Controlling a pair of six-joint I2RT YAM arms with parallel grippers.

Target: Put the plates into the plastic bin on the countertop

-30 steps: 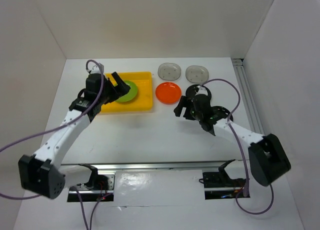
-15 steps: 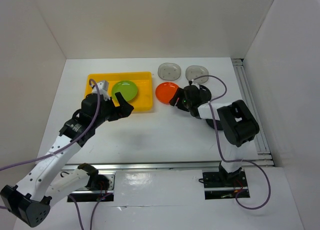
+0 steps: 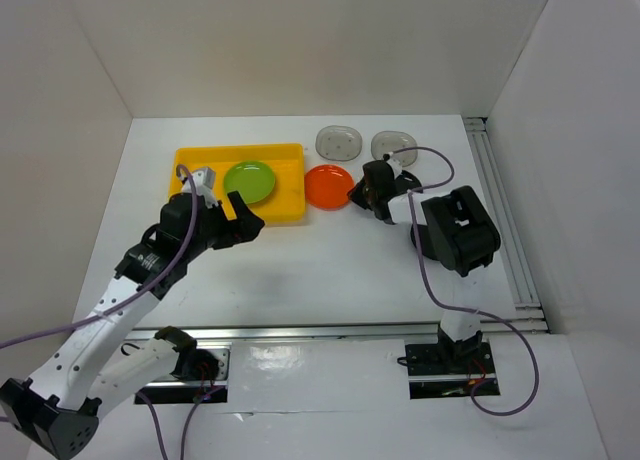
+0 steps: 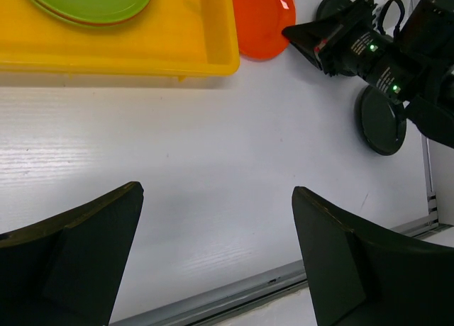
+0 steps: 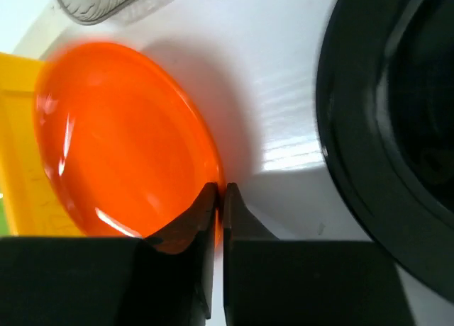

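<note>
White countertop (image 3: 330, 265) | orange plate (image 5: 120, 142) rim nipped in right gripper (image 5: 218, 198), seemingly tilted

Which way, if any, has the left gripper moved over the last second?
Yes. In the top view the left gripper drew back downward, from above the yellow bin to its near rim.

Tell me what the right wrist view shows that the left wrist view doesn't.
Right wrist only: a close-up of the right claw shut on the rim of the orange plate. Left wrist only: the green plate lying in the bin, and the open left claw. Both: the orange plate beside the bin, and a black plate.
</note>
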